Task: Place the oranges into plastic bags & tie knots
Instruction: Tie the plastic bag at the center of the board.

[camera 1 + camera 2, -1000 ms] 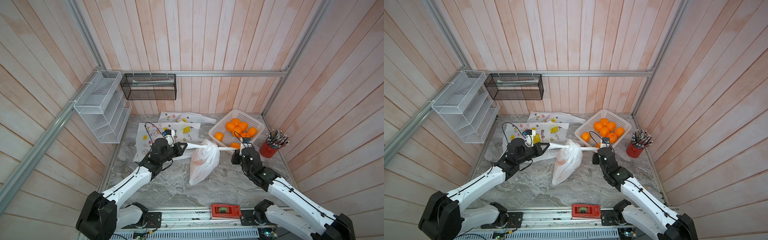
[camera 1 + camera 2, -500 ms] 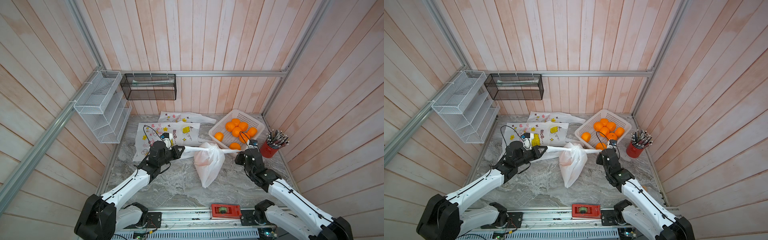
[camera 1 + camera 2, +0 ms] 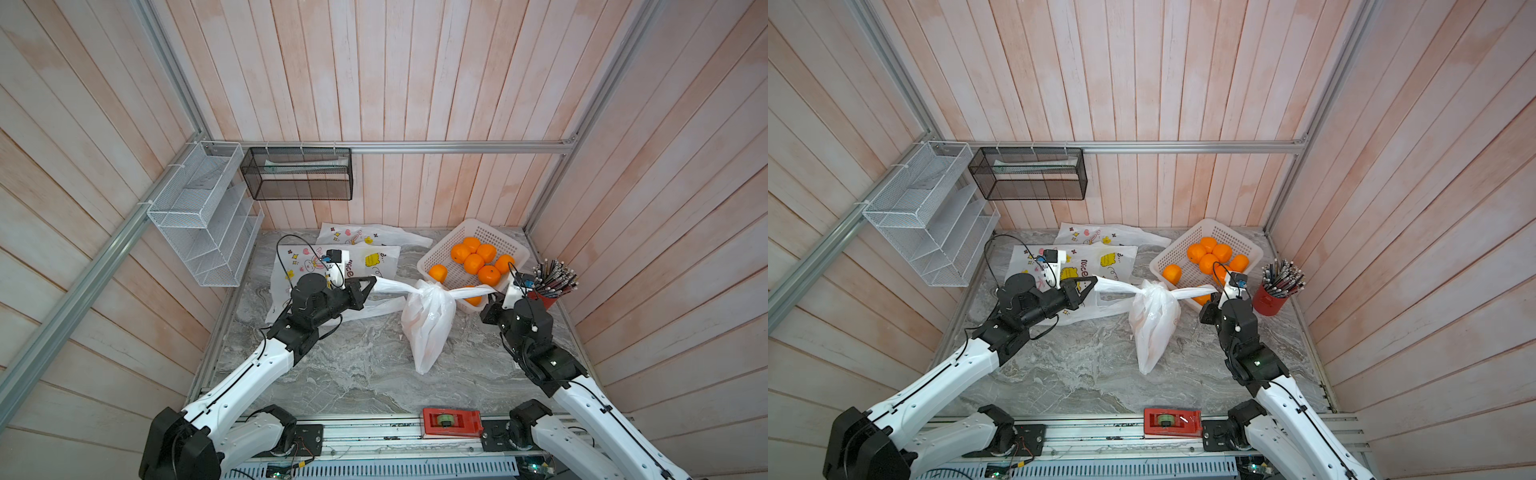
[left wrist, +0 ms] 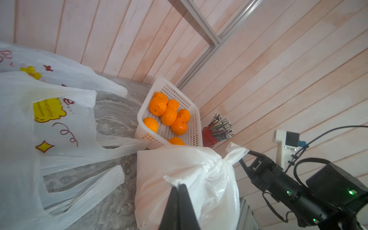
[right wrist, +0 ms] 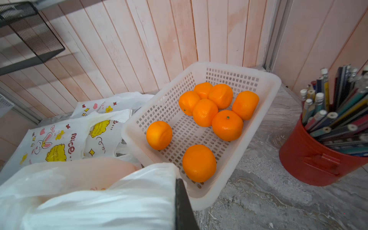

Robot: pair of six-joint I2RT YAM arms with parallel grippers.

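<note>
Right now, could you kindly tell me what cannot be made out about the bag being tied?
Fruit count inside the bag: every view, milky plastic hides it.
Knot tightness: both top views, too small; left wrist view, folds cover it.
Right gripper tips: right wrist view, partly covered by the bag.
One orange: both top views, a bag strap crosses it.

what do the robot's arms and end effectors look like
The left arm and right arm have white shells, black joints and looped black cables. The left end effector and right end effector have tapered black fingers and a white camera mount with blue plug.
</note>
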